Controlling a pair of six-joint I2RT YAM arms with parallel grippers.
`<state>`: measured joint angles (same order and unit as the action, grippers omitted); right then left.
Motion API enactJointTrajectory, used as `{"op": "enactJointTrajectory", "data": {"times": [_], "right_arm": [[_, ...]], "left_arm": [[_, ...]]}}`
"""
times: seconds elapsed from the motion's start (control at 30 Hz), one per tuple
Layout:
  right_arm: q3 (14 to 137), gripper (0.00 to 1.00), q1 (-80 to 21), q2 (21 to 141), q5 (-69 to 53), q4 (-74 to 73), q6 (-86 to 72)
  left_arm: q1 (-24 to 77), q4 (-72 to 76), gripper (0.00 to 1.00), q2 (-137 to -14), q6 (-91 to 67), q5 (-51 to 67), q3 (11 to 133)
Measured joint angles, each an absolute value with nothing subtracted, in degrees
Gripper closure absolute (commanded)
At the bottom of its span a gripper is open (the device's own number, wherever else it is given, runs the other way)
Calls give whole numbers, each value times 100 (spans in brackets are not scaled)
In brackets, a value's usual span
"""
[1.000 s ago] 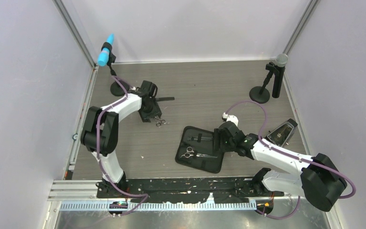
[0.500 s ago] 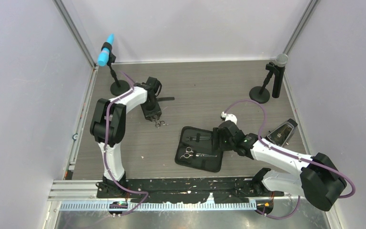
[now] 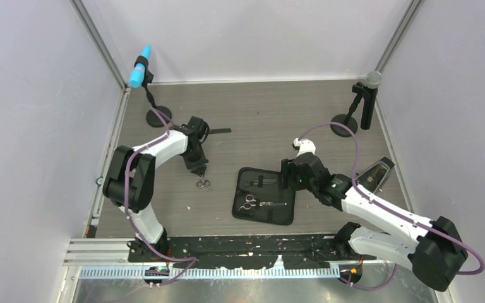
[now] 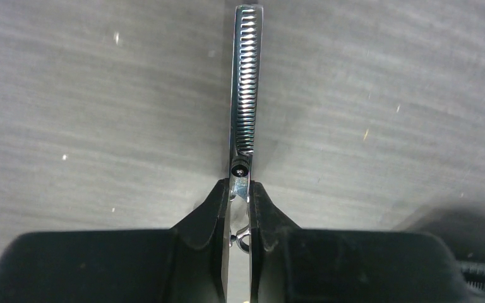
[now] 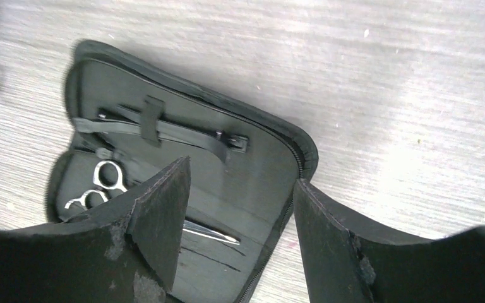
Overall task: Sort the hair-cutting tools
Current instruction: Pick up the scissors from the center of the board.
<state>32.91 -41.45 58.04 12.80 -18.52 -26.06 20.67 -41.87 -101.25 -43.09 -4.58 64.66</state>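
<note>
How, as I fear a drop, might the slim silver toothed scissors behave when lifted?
Likely stiff: the slim silver toothed scissors look metal and straight. Probably slippery: the left gripper pinches polished steel near the pivot. They might swivel, since the blade juts far beyond that grip.

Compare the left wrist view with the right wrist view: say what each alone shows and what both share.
Left wrist only: the toothed blade of the thinning scissors, pinched near their pivot by the left gripper.
Right wrist only: the inside of the open black case, with plain scissors tucked in and slim black clips under a strap, and the right gripper open over the case.
Both: the grey wood-grain table and an edge of the black case.
</note>
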Motion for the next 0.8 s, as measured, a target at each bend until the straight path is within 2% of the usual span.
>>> {"op": "enactJointTrajectory", "data": {"times": [0.23, 0.4, 0.8], "right_arm": [[3522, 33, -4399, 5393, 1400, -1809, -2530], [3500, 33, -4657, 5448, 954, -1258, -2637], [3726, 33, -5483, 7730, 165, 843, -3179]], "left_arm": [[2128, -4064, 100, -9135, -4381, -137, 5754], [2167, -3804, 100, -8757, -4604, 248, 5260], [2324, -3269, 100, -8414, -5175, 1022, 4727]]}}
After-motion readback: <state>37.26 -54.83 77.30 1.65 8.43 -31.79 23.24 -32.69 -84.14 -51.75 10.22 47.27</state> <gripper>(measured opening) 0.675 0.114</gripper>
